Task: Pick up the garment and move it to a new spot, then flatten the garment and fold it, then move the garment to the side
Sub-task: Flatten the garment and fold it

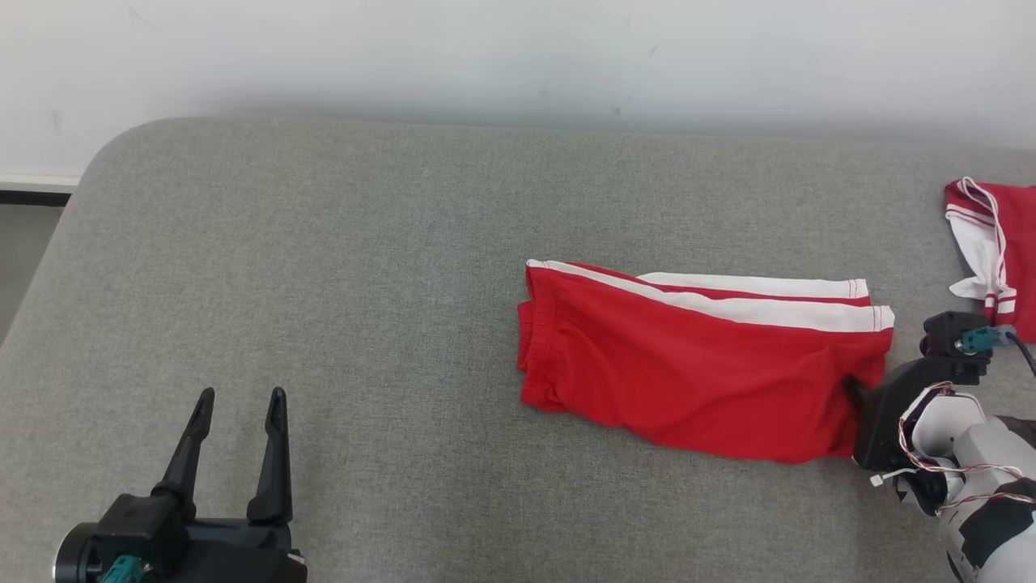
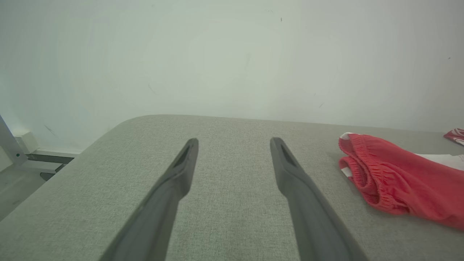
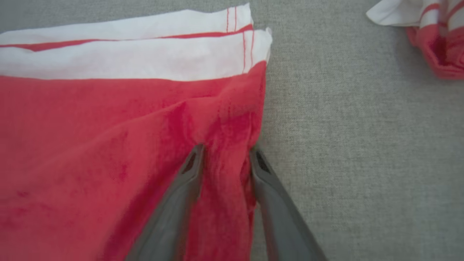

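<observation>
The red shorts (image 1: 696, 372), folded with white side stripes, lie right of centre on the grey worktop (image 1: 324, 283). The right gripper (image 3: 224, 154) pinches a ridge of cloth at their hem corner. Another red-and-white garment (image 1: 991, 243) lies near that corner. The left gripper (image 1: 240, 405) stands wide apart, well away.

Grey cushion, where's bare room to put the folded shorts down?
Free: the stretch between the left pincer and the shorts, and the strip behind them by the wall. Crowded: the right end, with the right pincer and a second red garment.
</observation>
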Robot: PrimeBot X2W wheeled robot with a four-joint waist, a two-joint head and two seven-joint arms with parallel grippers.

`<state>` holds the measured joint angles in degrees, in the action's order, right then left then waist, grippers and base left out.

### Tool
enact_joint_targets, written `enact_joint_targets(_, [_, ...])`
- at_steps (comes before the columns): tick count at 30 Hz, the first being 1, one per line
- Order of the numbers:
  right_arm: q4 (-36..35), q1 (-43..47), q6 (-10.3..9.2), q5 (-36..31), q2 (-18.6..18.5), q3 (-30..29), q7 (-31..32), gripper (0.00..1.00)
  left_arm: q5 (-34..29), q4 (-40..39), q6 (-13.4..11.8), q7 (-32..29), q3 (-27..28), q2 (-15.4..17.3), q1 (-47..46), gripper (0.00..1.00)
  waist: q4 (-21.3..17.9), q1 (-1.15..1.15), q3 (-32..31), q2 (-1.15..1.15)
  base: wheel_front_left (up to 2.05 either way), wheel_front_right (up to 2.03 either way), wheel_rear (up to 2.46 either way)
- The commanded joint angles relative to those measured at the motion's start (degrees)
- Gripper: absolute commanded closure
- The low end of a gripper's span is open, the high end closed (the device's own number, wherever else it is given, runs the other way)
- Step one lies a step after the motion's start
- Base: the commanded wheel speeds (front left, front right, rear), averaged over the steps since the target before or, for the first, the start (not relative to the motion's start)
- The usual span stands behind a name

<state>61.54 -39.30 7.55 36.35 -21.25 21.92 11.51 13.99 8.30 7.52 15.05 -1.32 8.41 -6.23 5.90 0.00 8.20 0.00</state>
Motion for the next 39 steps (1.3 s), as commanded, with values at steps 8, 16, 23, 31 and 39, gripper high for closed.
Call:
enact_joint_targets(8, [0.5, -1.1, -0.16, -2.0, -5.0, 1.2, -1.2, 1.0, -0.4, 0.3, -0.1, 0.2, 0.3, 0.1, 0.2, 0.0, -0.6, 0.0, -1.2, 0.0, 0.0, 0.0, 0.0])
enact_joint_targets(16, [-3.6, -2.2, -0.16, -2.6, -6.0, 3.0, -2.1, 1.0, -0.5, 0.5, -0.1, 0.2, 0.7, -0.5, 1.5, 0.0, -1.4, 0.0, -2.1, 0.0, 0.0, 0.0, 0.0])
enact_joint_targets(23, [-12.8, -0.5, -0.16, -1.0, -3.6, 5.8, -1.5, 1.0, -0.3, 0.6, -0.1, 0.2, 1.0, -0.7, 2.2, 0.0, -2.6, 0.0, -3.1, 0.0, 0.0, 0.0, 0.0])
enact_joint_targets(31, [-23.5, 1.8, -0.15, 1.8, 0.4, 7.7, 1.7, 1.0, -0.4, 0.4, -0.1, 0.2, 0.3, -1.3, 1.7, 0.0, -2.8, 0.0, -2.9, 0.0, 0.0, 0.0, 0.0])
enact_joint_targets(39, [-26.6, 1.1, -0.15, 0.5, 6.1, 6.2, 3.9, 1.0, 0.3, 1.1, -0.1, 0.2, -1.2, -1.7, 0.0, 0.0, -1.2, 0.0, -1.6, 0.0, 0.0, 0.0, 0.0])
